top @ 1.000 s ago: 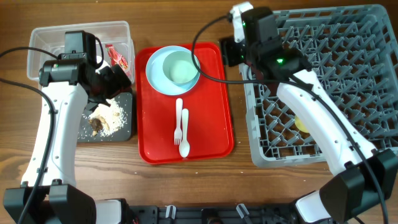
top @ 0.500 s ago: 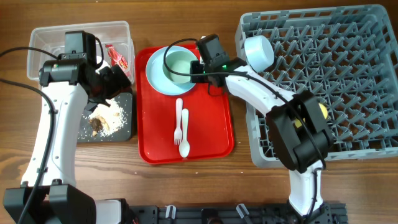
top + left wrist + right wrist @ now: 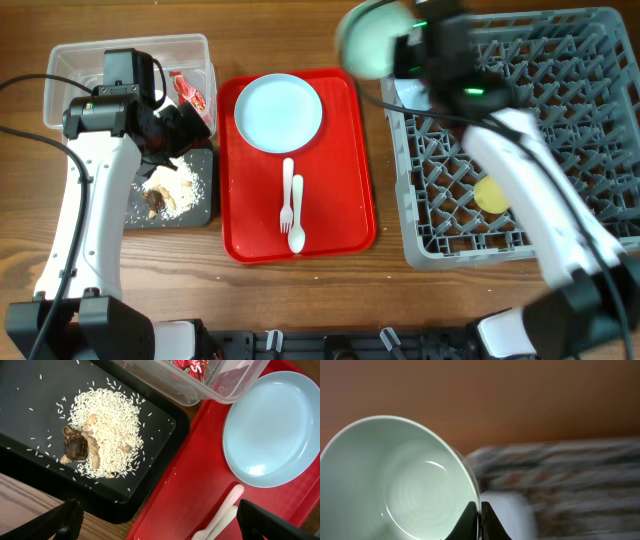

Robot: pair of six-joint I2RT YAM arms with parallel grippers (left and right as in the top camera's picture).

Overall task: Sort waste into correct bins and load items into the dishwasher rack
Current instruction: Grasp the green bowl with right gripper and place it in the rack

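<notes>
My right gripper (image 3: 481, 521) is shut on the rim of the pale green bowl (image 3: 395, 475). It holds the bowl (image 3: 368, 40) in the air, blurred by motion, by the far left corner of the grey dishwasher rack (image 3: 560, 120). The light blue plate (image 3: 280, 110) lies bare on the red serving tray, with the white fork and spoon (image 3: 291, 205) below it. A yellow cup (image 3: 490, 195) sits in the rack. My left gripper (image 3: 167, 525) hangs open above the black tray's (image 3: 30, 420) edge, near the food scraps (image 3: 105, 440). The red wrapper (image 3: 190, 92) lies in the clear tub (image 3: 75, 60).
The red serving tray (image 3: 340, 200) lies between the bins and the rack. The left arm (image 3: 85, 200) reaches over the black tray and the tub. A pale blurred shape (image 3: 507, 510) shows below the held bowl, over the rack.
My right gripper shut on the pale green bowl's rim, lifted it off the blue plate and swung it up and right toward the rack. The left arm has stayed still.
</notes>
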